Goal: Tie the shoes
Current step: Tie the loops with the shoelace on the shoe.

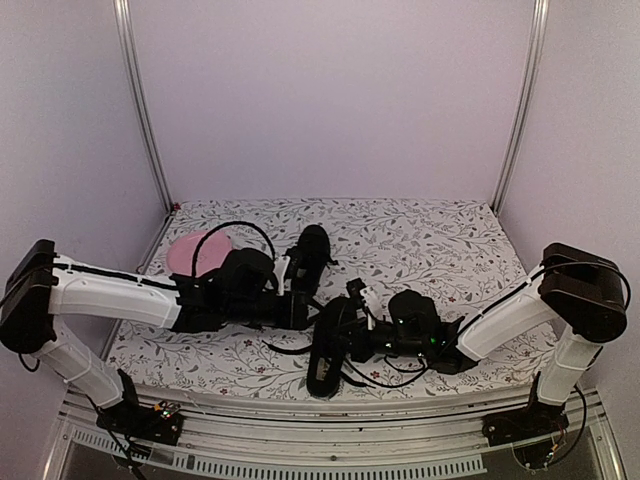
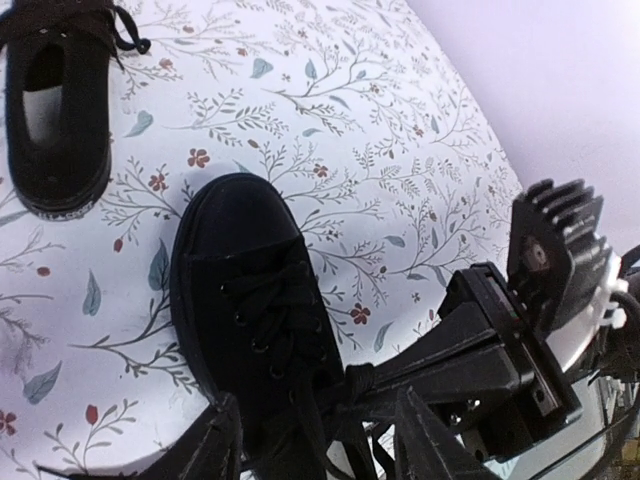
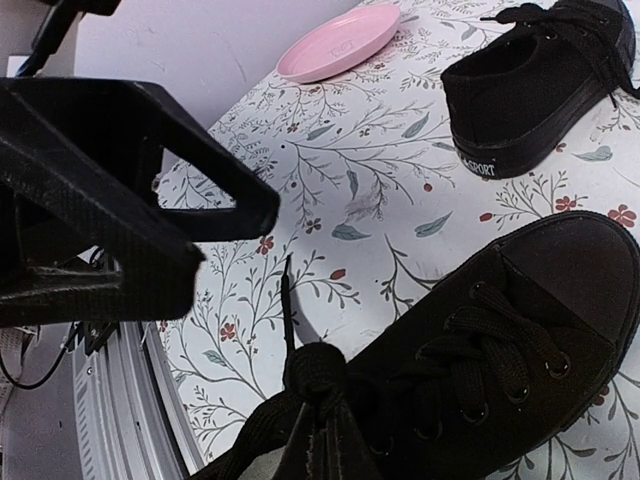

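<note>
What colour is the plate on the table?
The plate is pink, clearest in the right wrist view.

Far shoe (image 3: 530, 95) heel sole: white "SPORT", start unclear.

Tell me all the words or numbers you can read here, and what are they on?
"SPORT": white letters on the sole edge at the heel of the far shoe, seen in the right wrist view.
Left wrist view: pale marks on that same heel, too blurred to read.
near shoe and pink plate: no writing that can be read.
</note>
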`<state>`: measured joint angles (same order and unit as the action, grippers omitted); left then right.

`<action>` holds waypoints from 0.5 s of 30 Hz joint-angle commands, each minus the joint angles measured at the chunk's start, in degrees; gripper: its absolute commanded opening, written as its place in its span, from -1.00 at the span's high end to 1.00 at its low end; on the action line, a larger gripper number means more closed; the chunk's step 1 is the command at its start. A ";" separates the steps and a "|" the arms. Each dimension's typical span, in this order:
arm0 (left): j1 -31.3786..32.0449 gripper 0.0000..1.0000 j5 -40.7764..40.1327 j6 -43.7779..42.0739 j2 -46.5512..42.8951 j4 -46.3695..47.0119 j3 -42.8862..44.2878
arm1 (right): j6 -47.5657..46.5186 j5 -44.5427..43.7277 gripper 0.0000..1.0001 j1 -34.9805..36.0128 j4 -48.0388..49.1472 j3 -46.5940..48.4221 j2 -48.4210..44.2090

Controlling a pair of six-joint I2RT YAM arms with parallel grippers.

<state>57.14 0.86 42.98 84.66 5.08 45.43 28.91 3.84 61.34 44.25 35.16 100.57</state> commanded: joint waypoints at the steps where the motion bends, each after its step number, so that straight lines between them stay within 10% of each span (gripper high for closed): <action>1: -1.16 -0.03 4.00 -2.24 4.50 5.52 3.36 | -0.97 1.58 0.96 -0.28 3.45 -0.40 -0.69; 15: -1.26 0.25 9.65 -0.25 11.65 10.59 4.75 | -1.04 2.48 0.96 -0.27 4.52 -0.39 -0.13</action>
<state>56.62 8.64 42.24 94.48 12.99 48.90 28.45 5.08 61.14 44.75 35.09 100.57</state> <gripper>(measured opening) 0.407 0.023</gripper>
